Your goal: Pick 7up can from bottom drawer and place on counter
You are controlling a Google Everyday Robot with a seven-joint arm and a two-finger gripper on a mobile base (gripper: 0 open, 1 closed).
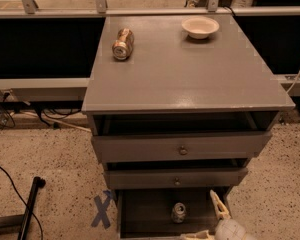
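While gripper (208,223) hangs spread | 7up can (178,212) just left, in bottom drawer (145,215)

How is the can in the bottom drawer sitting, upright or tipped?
Upright: the 7up can shows its round top in the bottom drawer. The open gripper hovers close beside it.
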